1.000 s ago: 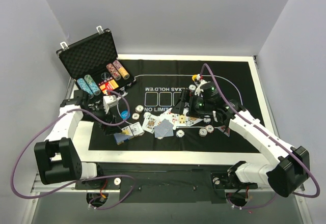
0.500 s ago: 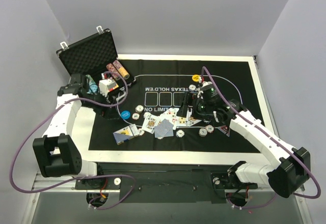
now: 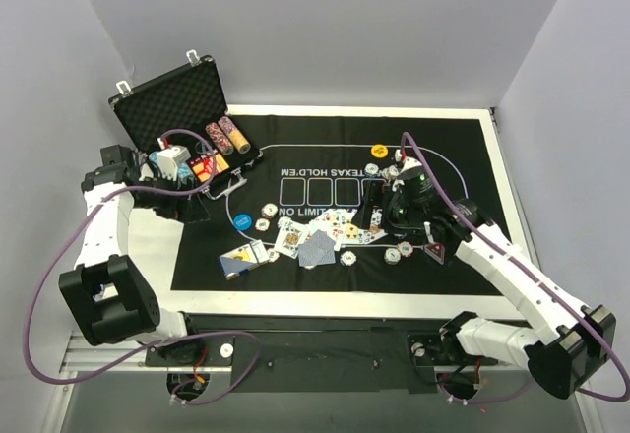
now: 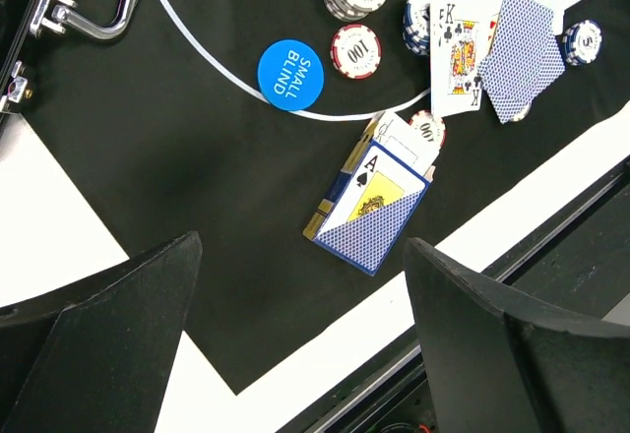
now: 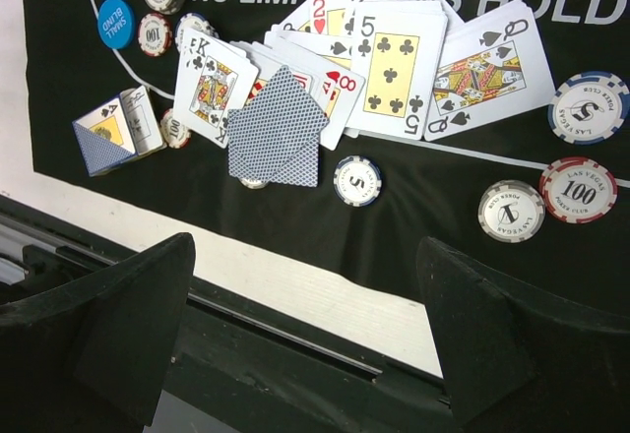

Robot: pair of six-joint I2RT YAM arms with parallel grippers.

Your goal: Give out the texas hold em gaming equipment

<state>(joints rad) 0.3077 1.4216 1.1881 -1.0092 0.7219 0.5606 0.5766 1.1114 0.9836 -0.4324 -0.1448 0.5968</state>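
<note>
While both jaws stand apart, left arm by the case at upper left, right arm right of centre, playing cards, poker chips and blue button lie scattered mid-frame on the mat.

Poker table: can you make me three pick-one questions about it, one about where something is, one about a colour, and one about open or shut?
1. Where does the case stand? A in the middle of the mat; B at its near-right corner; C at its far-left corner.
2. What colour is the SMALL BLIND button? A yellow; B blue; C white.
3. How is the right gripper? A open; B shut; C out of sight.
Answers: C, the top view shows it at that corner; B, its face is blue in the left wrist view; A, its fingers stand wide apart with nothing between them.
</note>
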